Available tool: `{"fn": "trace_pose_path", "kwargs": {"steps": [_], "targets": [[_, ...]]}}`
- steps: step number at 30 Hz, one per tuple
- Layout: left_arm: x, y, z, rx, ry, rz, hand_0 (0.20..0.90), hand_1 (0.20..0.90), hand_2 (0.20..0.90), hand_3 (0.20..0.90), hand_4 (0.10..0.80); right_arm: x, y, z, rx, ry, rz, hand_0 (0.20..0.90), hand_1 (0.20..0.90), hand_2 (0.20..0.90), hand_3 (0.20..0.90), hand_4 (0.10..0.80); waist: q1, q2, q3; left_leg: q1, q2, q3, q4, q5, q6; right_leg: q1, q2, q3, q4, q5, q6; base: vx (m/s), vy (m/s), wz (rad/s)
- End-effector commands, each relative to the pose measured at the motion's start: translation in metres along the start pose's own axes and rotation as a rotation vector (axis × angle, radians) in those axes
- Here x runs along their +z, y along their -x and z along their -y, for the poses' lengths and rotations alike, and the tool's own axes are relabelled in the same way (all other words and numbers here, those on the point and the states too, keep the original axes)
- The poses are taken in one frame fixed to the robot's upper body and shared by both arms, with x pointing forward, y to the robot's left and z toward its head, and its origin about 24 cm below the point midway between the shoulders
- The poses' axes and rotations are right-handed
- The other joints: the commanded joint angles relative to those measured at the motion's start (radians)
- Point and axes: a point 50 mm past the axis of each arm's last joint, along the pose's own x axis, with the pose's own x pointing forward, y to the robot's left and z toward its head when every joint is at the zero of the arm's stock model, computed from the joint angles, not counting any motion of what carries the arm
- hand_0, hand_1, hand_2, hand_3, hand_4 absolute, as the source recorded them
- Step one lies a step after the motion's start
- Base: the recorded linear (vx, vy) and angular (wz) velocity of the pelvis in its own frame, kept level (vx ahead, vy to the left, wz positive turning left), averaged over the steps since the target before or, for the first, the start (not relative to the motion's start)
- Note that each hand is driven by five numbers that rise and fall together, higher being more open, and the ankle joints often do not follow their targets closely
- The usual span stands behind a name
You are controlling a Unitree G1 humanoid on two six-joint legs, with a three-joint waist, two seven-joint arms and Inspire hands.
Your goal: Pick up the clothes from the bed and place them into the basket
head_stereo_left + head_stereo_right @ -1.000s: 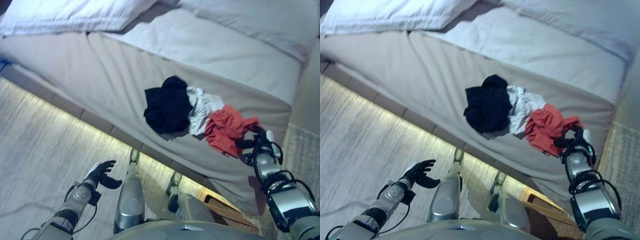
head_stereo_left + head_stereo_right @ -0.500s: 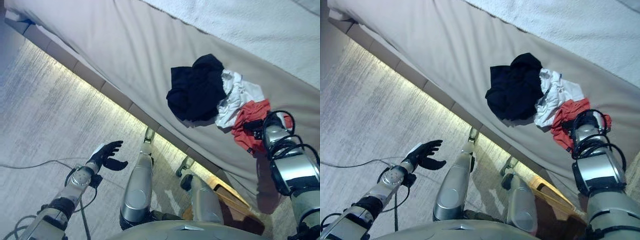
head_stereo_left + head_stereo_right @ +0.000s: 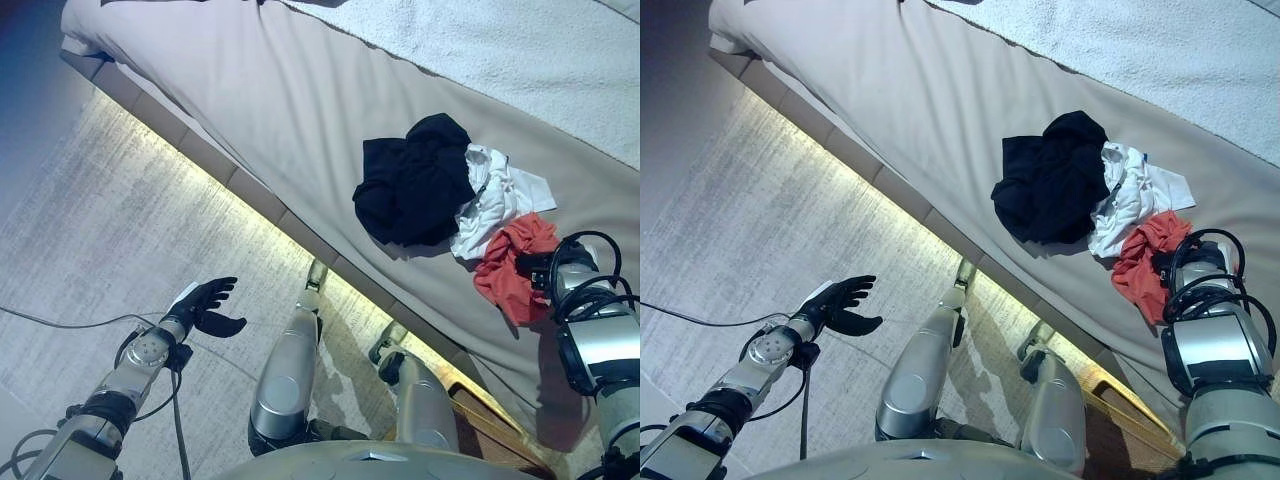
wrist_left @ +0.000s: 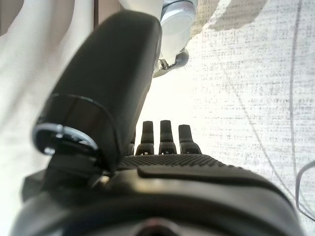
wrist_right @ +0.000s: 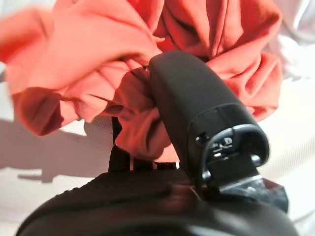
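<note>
Three clothes lie together on the bed (image 3: 250,90), near its edge: a black cloth (image 3: 415,180), a white cloth (image 3: 495,200) touching it, and a red cloth (image 3: 510,265) touching the white one on the side closer to the robot. The red cloth is bunched in folds.

The right hand (image 5: 197,98) is at the red cloth. In the right wrist view the thumb lies over the bunched red fabric and the fabric is gathered between the thumb and the palm, and the hand is still closing on the red cloth. The other fingers are hidden under the fabric. The cloth rests on the bed sheet; I cannot tell if any part of it is lifted.

The left hand (image 3: 205,305) hangs over the floor (image 3: 120,220), well apart from the bed, with fingers straight and spread and the thumb standing out. It holds nothing.

A part of a wooden basket (image 3: 490,420) shows on the floor below the bed edge, near the right arm. Its inside is not visible
</note>
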Motion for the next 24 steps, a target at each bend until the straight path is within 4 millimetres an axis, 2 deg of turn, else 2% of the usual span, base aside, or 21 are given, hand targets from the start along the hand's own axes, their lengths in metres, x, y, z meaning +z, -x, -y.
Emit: {"fn": "trace_pose_path", "kwargs": {"steps": [1,5,6,10,11,12,13,15,17,19,20,22,23,24], "targets": [[-0.029,0.016,0.019,-0.038,-0.014,-0.053,0.900,0.900,0.900,0.900,0.800,-0.010,-0.004,0.030,-0.151,-0.125,0.075,0.300,0.300,0.300,0.200,0.100,-0.007,-0.031,-0.095,-0.029,0.021,0.081,0.075,-0.089,0.013,-0.029,0.040,-0.023,-0.032,0.067,-0.037,-0.031,0.092,-0.03],[-0.041,0.021,0.034,-0.032,0.012,-0.085,0.900,0.900,0.900,0.900,0.800,-0.017,-0.003,0.035,-0.150,-0.347,0.139,0.300,0.300,0.300,0.200,0.100,-0.032,-0.042,-0.128,0.032,0.033,0.101,0.041,-0.095,0.007,0.017,0.051,-0.001,-0.054,0.051,-0.034,0.044,0.103,-0.04],[-0.050,0.024,0.042,-0.027,0.018,-0.122,0.900,0.900,0.900,0.900,0.800,-0.023,-0.001,0.032,-0.138,-0.431,0.186,0.300,0.300,0.300,0.200,0.100,-0.045,-0.048,-0.149,0.070,0.037,0.114,0.018,-0.096,0.004,0.051,0.060,0.009,-0.073,0.043,-0.030,0.109,0.138,-0.11],[-0.073,0.037,0.063,-0.027,0.023,-0.201,0.900,0.900,0.900,0.900,0.800,-0.039,0.015,0.000,-0.017,-0.492,0.304,0.300,0.300,0.300,0.200,0.100,-0.099,-0.074,-0.198,0.173,0.050,0.147,-0.034,-0.101,-0.003,0.137,0.079,0.046,-0.122,0.031,-0.021,0.093,0.133,-0.17],[-0.074,0.037,0.064,-0.026,0.024,-0.203,0.900,0.900,0.900,0.900,0.800,-0.040,0.016,-0.002,-0.009,-0.493,0.305,0.300,0.300,0.300,0.200,0.100,-0.102,-0.075,-0.202,0.173,0.050,0.147,-0.036,-0.096,-0.002,0.137,0.080,0.045,-0.127,0.037,-0.021,0.081,0.120,-0.25],[-0.084,0.044,0.074,-0.018,0.042,-0.233,0.900,0.900,0.900,0.900,0.800,-0.054,0.026,-0.015,0.052,-0.543,0.310,0.300,0.300,0.300,0.200,0.100,-0.130,-0.092,-0.222,0.211,0.055,0.156,-0.041,-0.108,-0.002,0.167,0.084,0.069,-0.139,0.031,-0.021,0.061,0.114,-0.21],[-0.086,0.046,0.078,-0.015,0.050,-0.242,0.900,0.900,0.900,0.900,0.800,-0.061,0.030,-0.019,0.070,-0.555,0.306,0.300,0.300,0.300,0.200,0.100,-0.139,-0.098,-0.229,0.222,0.054,0.157,-0.038,-0.115,-0.002,0.175,0.083,0.076,-0.143,0.032,-0.021,0.102,0.193,-0.25],[-0.096,0.052,0.091,-0.009,0.085,-0.280,0.900,0.900,0.900,0.900,0.800,-0.081,0.042,-0.030,0.096,-0.550,0.279,0.300,0.300,0.300,0.200,0.100,-0.161,-0.118,-0.260,0.237,0.040,0.127,-0.002,-0.142,0.005,0.192,0.076,0.103,-0.155,0.042,-0.024,0.081,0.209,-0.34],[-0.104,0.060,0.106,-0.006,0.118,-0.306,0.900,0.900,0.900,0.900,0.800,-0.091,0.047,-0.039,0.130,-0.550,0.256,0.300,0.300,0.300,0.200,0.100,-0.153,-0.139,-0.273,0.245,0.003,0.011,0.094,-0.182,0.021,0.224,0.070,0.172,-0.160,0.044,-0.034,0.075,0.260,-0.52],[-0.108,0.065,0.116,-0.017,0.125,-0.311,0.900,0.900,0.900,0.900,0.800,-0.092,0.049,-0.045,0.135,-0.571,0.243,0.300,0.300,0.300,0.200,0.100,-0.137,-0.147,-0.275,0.244,-0.037,-0.095,0.150,-0.187,0.046,0.245,0.070,0.231,-0.164,0.044,-0.040,-0.015,0.245,-1.01],[-0.109,0.066,0.121,-0.013,0.145,-0.314,0.900,0.900,0.900,0.900,0.800,-0.092,0.052,-0.052,0.135,-0.593,0.231,0.300,0.300,0.300,0.200,0.100,-0.125,-0.149,-0.278,0.260,-0.071,-0.138,0.165,-0.217,0.075,0.263,0.069,0.276,-0.170,0.045,-0.038,-0.088,0.234,-1.35],[-0.106,0.062,0.119,-0.038,0.140,-0.304,0.900,0.900,0.900,0.900,0.800,-0.093,0.051,-0.053,0.097,-0.628,0.206,0.300,0.300,0.300,0.200,0.100,-0.123,-0.146,-0.289,0.298,-0.101,-0.134,0.141,-0.264,0.099,0.277,0.057,0.299,-0.186,0.056,-0.026,-0.202,0.290,-1.63],[-0.100,0.055,0.115,-0.061,0.122,-0.289,0.900,0.900,0.900,0.900,0.800,-0.096,0.049,-0.053,0.065,-0.656,0.171,0.300,0.300,0.300,0.200,0.100,-0.135,-0.137,-0.305,0.332,-0.102,-0.100,0.097,-0.278,0.104,0.276,0.044,0.302,-0.197,0.072,-0.007,-0.228,0.292,-1.19],[-0.099,0.053,0.113,-0.061,0.120,-0.289,0.900,0.900,0.900,0.900,0.800,-0.096,0.049,-0.052,0.057,-0.658,0.167,0.300,0.300,0.300,0.200,0.100,-0.141,-0.133,-0.311,0.344,-0.099,-0.095,0.078,-0.278,0.104,0.272,0.037,0.307,-0.201,0.082,0.001,-0.243,0.325,-0.60]]}}
